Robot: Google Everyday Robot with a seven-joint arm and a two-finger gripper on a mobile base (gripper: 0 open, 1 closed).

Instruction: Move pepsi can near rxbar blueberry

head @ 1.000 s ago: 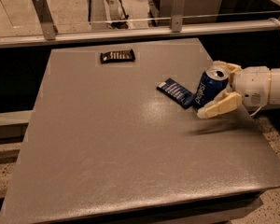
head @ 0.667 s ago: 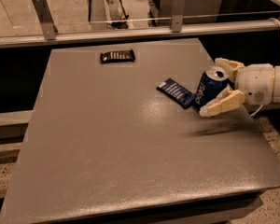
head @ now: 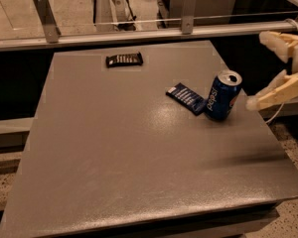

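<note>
The pepsi can (head: 222,96), dark blue with a silver top, stands upright on the grey table (head: 139,148) at its right side. The rxbar blueberry (head: 186,98), a flat dark blue wrapper with white print, lies right beside the can on its left, its corner at the can's base. My gripper (head: 262,69) hangs open past the table's right edge, to the right of the can and clear of it, holding nothing. One pale finger (head: 277,93) points toward the can, the other finger (head: 278,39) is higher up.
A black wrapped bar with white lettering (head: 124,59) lies near the table's far edge. A metal rail with posts (head: 184,14) runs behind the table. The table's right edge is just right of the can.
My gripper has drawn back to the right and upward. The can now stands free beside the blue bar.
</note>
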